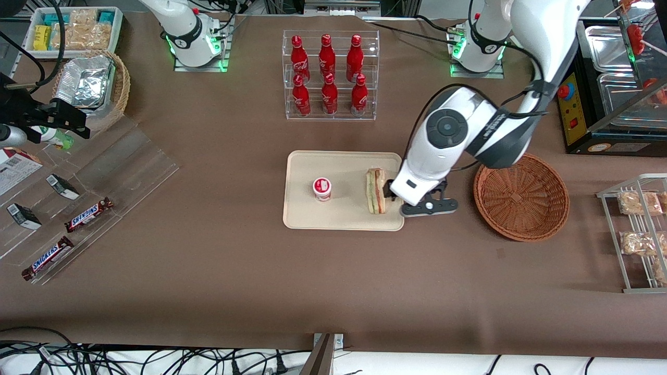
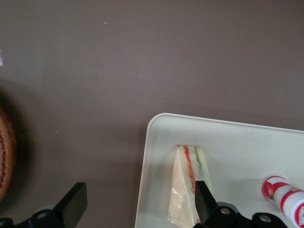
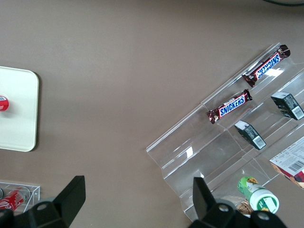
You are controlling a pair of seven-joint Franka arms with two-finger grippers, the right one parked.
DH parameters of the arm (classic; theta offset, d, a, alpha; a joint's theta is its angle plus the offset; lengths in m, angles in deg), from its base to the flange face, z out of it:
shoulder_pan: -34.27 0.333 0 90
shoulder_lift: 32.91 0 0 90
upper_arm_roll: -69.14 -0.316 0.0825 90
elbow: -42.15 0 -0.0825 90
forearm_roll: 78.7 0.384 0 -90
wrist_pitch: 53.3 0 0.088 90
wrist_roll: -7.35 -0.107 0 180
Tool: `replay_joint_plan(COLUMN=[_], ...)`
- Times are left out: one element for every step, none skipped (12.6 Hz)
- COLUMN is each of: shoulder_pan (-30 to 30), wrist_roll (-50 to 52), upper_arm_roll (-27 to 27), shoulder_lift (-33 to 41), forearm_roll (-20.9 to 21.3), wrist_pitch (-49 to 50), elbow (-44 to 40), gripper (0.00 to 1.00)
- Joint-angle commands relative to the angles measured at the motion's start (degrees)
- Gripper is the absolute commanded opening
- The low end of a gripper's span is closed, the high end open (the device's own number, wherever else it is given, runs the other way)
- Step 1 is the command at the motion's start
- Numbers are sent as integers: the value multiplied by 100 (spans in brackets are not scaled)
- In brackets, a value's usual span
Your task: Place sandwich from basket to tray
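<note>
The sandwich [image 1: 375,190] lies on the cream tray [image 1: 338,165] at its edge nearest the basket, filling layers facing up. My left gripper [image 1: 390,194] hangs high over that tray edge with its jaws wide open and nothing held. In the left wrist view, one finger [image 2: 203,197] is high above the sandwich [image 2: 185,190] on the tray [image 2: 237,147]. The other finger [image 2: 72,203] is over the bare brown table outside the rim, so the gripper [image 2: 137,204] straddles the tray edge. The round reddish-brown basket [image 1: 521,198] sits beside the tray with nothing in it; its rim [image 2: 4,161] shows in the wrist view.
A small red-and-white cup [image 1: 322,188] stands on the tray near its middle. A clear rack of red bottles [image 1: 330,75] stands farther from the front camera than the tray. A wire rack of bagged snacks [image 1: 638,232] is at the working arm's end.
</note>
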Motion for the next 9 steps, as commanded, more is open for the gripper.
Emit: replay_joint_plan(shoulder_pan=[305,367,490,578,579,587,640,753,824], wrist_roll=[-28,-28,-37,-37,-63,-107,-246,-491,-668], upper_arm_roll=[22,31,57,83,66,57,57,57,66], shoulder_lift=[365,480,542,569,586,595,586,595,604], forearm_roll=[-95,-103,-112,-208,-383,-446,-542,-682,-744], wrist_pitch=[351,466,589,712,861,1088,1282,1458,1599], elbow=[14,5,-29,-143,-353,-590,-766,-881,-935], gripper=[100,100,100,100,100,100,100,100,100])
